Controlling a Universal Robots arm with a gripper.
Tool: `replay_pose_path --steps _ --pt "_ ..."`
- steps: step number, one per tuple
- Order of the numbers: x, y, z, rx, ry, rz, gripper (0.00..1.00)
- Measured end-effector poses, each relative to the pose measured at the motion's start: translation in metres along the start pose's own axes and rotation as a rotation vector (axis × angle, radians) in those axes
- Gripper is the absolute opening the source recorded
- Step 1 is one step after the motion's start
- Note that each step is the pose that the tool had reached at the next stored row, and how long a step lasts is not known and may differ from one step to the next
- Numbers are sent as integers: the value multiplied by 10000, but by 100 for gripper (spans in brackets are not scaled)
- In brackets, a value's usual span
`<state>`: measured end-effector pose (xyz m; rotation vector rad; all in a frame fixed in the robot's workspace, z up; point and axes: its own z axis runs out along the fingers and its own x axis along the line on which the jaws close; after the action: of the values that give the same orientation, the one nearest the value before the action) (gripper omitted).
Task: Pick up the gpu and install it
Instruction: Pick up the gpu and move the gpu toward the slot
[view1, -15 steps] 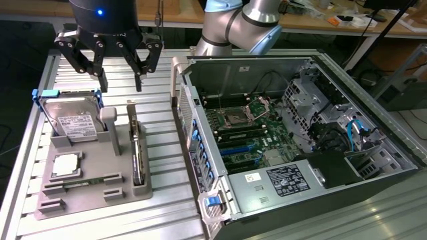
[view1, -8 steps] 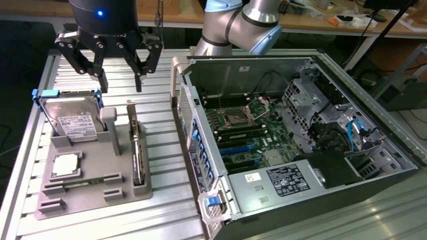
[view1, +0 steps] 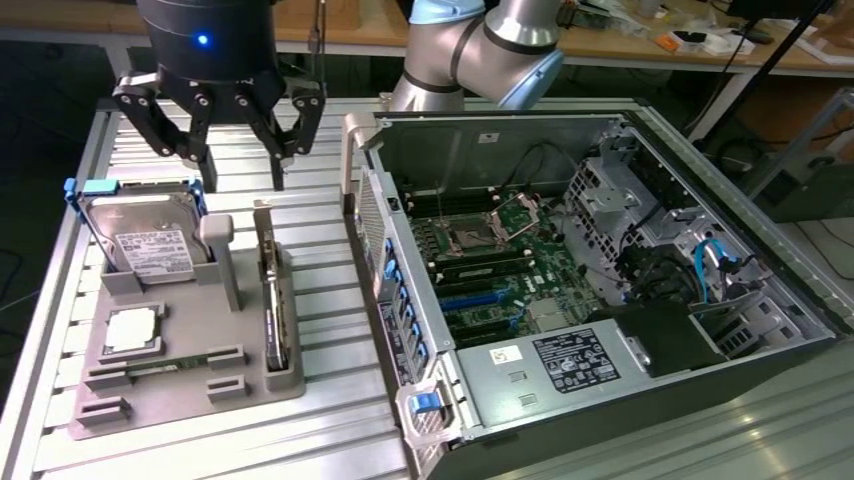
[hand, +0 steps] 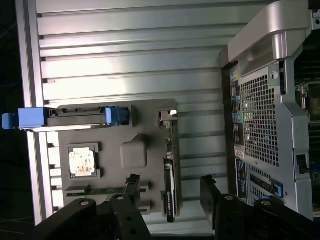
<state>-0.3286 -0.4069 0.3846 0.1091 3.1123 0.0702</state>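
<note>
The gpu (view1: 274, 310) stands on edge in a slot along the grey holder tray (view1: 174, 390), on the side nearest the computer case, with its silver bracket at the far end. In the wrist view the gpu (hand: 170, 185) appears as a thin dark strip. My gripper (view1: 243, 182) hangs open above the far end of the tray, clear of the card and holding nothing. From the wrist, the gripper (hand: 170, 192) straddles the card from above, with one of its dark fingers (hand: 131, 187) on either side of it.
The tray also holds a silver hard drive (view1: 144, 240) in a blue frame, a CPU (view1: 131, 330) and a RAM stick (view1: 167, 364). The open computer case (view1: 747, 330) lies at the exterior view's right, motherboard (view1: 487, 270) exposed. The slatted metal table (view1: 307, 130) surrounds both.
</note>
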Motion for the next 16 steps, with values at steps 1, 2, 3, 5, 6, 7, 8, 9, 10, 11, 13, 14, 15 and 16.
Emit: replay_pose_path --steps 1,2,3,5,6,7,8,9,10,11,13,14,15,16 --pt "0 -2 10 -8 1 0 60" --pt "0 -5 22 -22 2 0 60" --pt "0 -8 32 -37 3 0 60" --pt "1 -15 47 -74 7 2 60" --pt "0 -18 56 -96 7 2 60" --pt "0 -24 71 -127 9 4 60" --pt "0 -27 80 -142 9 3 60" --pt "0 -30 89 -158 11 4 60" --pt "1 -33 97 -176 13 5 60" --pt "0 -37 108 -195 14 5 60" --pt "1 -43 124 -229 16 6 60" --pt "0 -46 133 -247 18 7 60" --pt "0 -49 140 -263 20 7 60" --pt "0 -52 149 -279 19 7 60"
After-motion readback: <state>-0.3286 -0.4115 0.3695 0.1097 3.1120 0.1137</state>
